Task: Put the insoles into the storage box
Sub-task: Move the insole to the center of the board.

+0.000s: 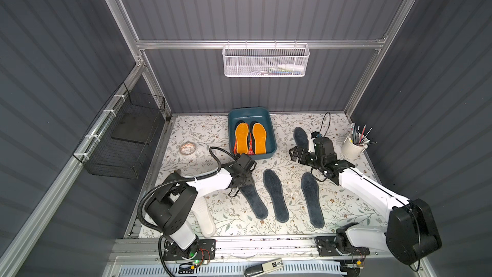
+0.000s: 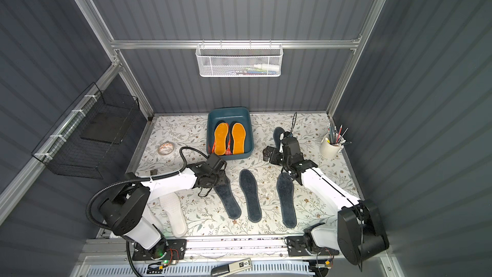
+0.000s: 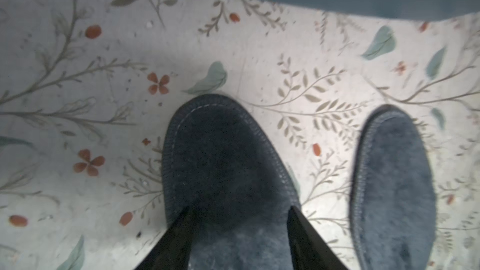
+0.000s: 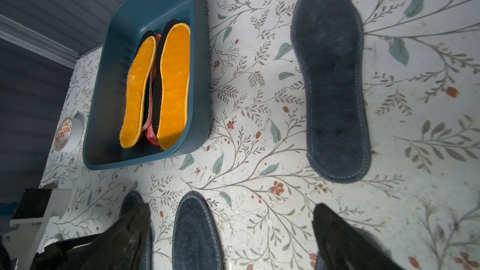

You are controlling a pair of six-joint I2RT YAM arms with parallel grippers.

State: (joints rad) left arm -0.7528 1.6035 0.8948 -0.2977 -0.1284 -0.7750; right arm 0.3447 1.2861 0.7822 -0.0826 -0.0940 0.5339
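Left jaws are sitting partly open, straddling one end of a fuzzy dark grey-blue foot-shaped insole (image 3: 228,164) that's lying flat on the floral-print counter (image 1: 202,134), not gripping it. Right jaws are hanging wide open with nothing in them. A second grey-blue insole (image 1: 275,195) and a third grey-blue insole (image 1: 312,201) are lying toward the front edge. The shallow dark teal plastic storage box (image 1: 249,110) is sitting mid back edge, holding two orange-yellow fuzzy insoles (image 1: 241,138).

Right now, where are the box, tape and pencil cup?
Box (image 1: 249,115): in a top view, back wall.
Tape (image 1: 182,149): in a top view, its ring.
Pencil cup (image 1: 351,150): in a top view, its side.
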